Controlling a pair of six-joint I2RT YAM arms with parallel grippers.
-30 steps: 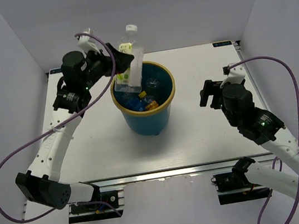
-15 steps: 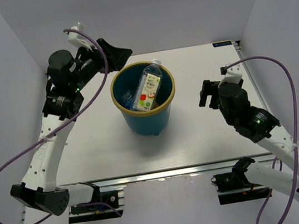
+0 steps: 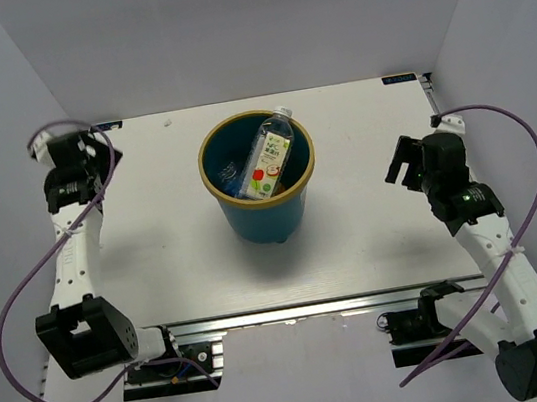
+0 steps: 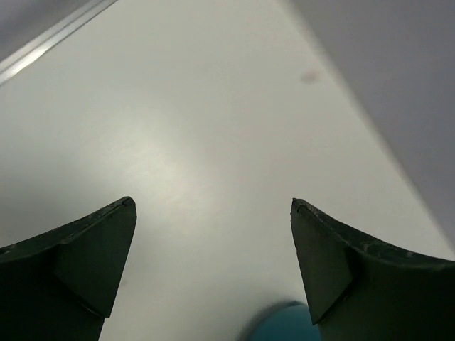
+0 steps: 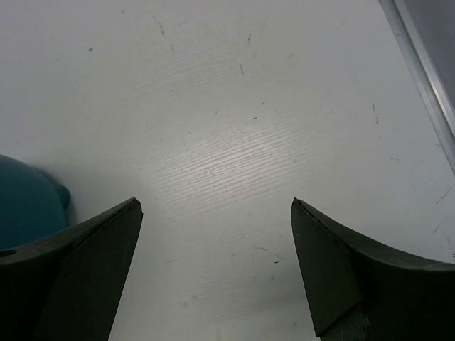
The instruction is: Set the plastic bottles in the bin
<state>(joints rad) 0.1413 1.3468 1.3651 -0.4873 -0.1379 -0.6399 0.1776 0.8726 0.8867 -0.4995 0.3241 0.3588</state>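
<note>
The left gripper [image 4: 213, 207] and right gripper [image 5: 217, 206] gape wide, empty, flanking the teal bin [image 3: 266, 219] where a white-green-labelled bottle [image 3: 268, 161] leans.

Bottle [image 3: 267, 159] leaning in the bin [image 3: 272, 223] hides most of what's under it; just a blue scrap [image 3: 230, 178] shows, count unclear. Both wrist views crop the bin to a teal sliver at the edge.
</note>
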